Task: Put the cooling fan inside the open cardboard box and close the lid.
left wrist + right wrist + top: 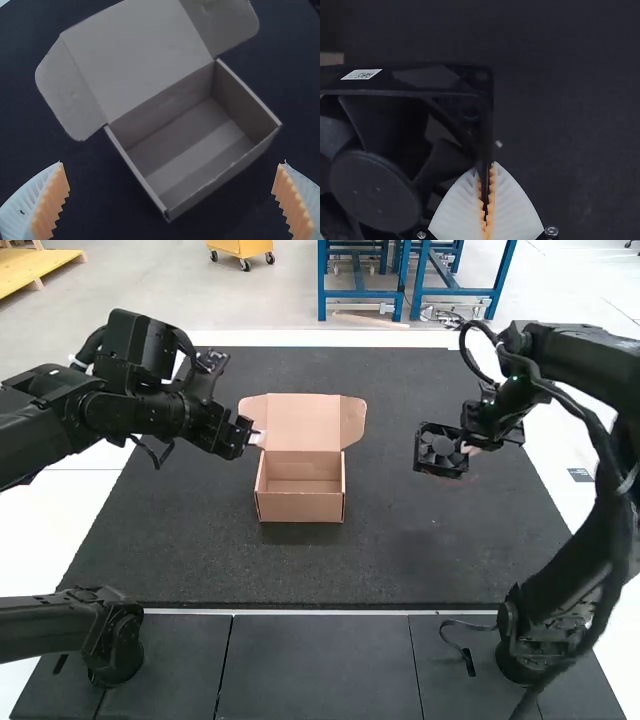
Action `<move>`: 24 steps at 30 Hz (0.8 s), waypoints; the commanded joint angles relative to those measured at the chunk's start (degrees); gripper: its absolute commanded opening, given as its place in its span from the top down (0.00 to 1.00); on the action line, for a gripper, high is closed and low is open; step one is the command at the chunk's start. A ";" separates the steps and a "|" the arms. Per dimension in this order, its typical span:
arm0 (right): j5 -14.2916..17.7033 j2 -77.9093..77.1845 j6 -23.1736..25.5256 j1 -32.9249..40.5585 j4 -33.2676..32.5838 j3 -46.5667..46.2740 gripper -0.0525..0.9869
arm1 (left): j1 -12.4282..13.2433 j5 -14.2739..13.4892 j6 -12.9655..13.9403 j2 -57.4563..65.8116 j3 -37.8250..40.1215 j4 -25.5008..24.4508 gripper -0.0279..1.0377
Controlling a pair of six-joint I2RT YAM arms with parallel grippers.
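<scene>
The open cardboard box (300, 485) sits mid-mat, empty inside, its lid (303, 422) laid back flat toward the far side. In the left wrist view the box (195, 150) lies between my left gripper's spread white fingers (47, 205). My left gripper (250, 435) hovers open just left of the lid. The black cooling fan (441, 450) hangs above the mat to the right of the box, on edge. My right gripper (468, 445) is shut on the fan's frame edge (485, 150), with the fan hub (370, 190) beside its fingers.
A black foam mat (200, 540) covers the table, with bare mat in front of the box and between box and fan. The arm bases stand at the near corners.
</scene>
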 commanded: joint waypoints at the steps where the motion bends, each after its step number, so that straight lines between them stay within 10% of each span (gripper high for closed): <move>1: -2.18 -4.40 2.52 3.13 -1.96 0.43 0.97 | -0.15 -0.63 0.22 -1.68 -0.56 0.49 0.07; 24: 0.37 -6.77 15.18 26.68 -6.27 8.25 0.96 | -0.15 -0.63 -0.13 -5.02 -3.73 1.63 0.07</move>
